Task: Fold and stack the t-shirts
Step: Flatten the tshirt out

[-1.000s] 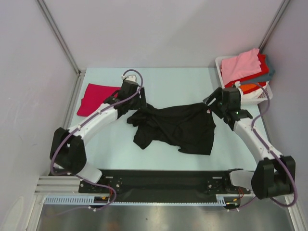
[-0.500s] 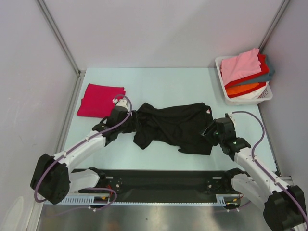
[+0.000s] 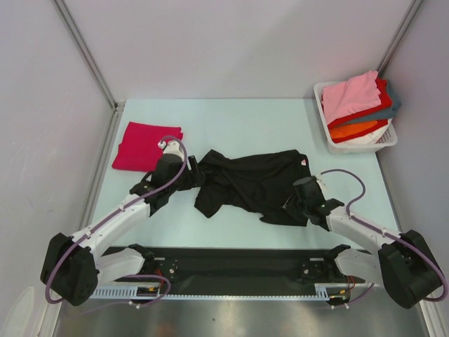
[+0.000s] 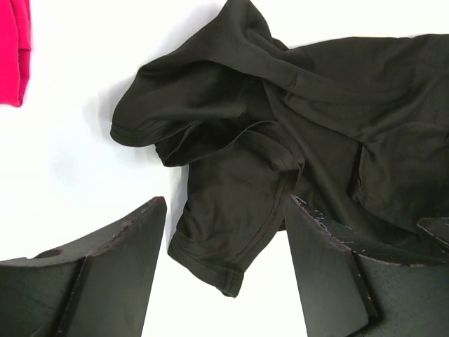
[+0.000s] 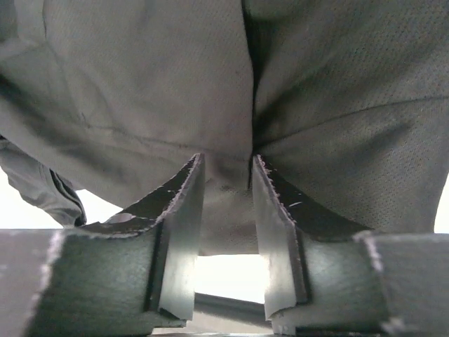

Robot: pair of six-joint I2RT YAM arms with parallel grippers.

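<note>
We see the black t-shirt (image 3: 252, 184) lying crumpled near the middle of the pale table (image 3: 245, 116), stretched roughly left to right, its left part bunched and folded over itself and one sleeve pointing toward the near edge. The left gripper (image 4: 224, 203) sits at the shirt's left end with its jaws spread wide. In the left wrist view that sleeve and its stitched hem lie below and between the two dark fingers (image 4: 119, 246), and neither finger grips the cloth. The right gripper (image 5: 228, 165) is at the shirt's near right corner, low against the table. In the right wrist view its fingers stand close together with a fold of the black cloth hanging between them and the hem just below their tips, but we cannot tell whether the pads actually press the cloth. A magenta t-shirt (image 3: 144, 144) lies folded flat at the far left of the table, just beyond the left arm's wrist and apart from the black one. At the far right corner stands a white basket (image 3: 384, 140) holding a pile of shirts: a pink one (image 3: 351, 95) on top, draped over the rim, then a red one (image 3: 382, 95), a teal one (image 3: 393, 105) showing at the right side, and an orange one (image 3: 358, 130) lower in the pile.
</note>
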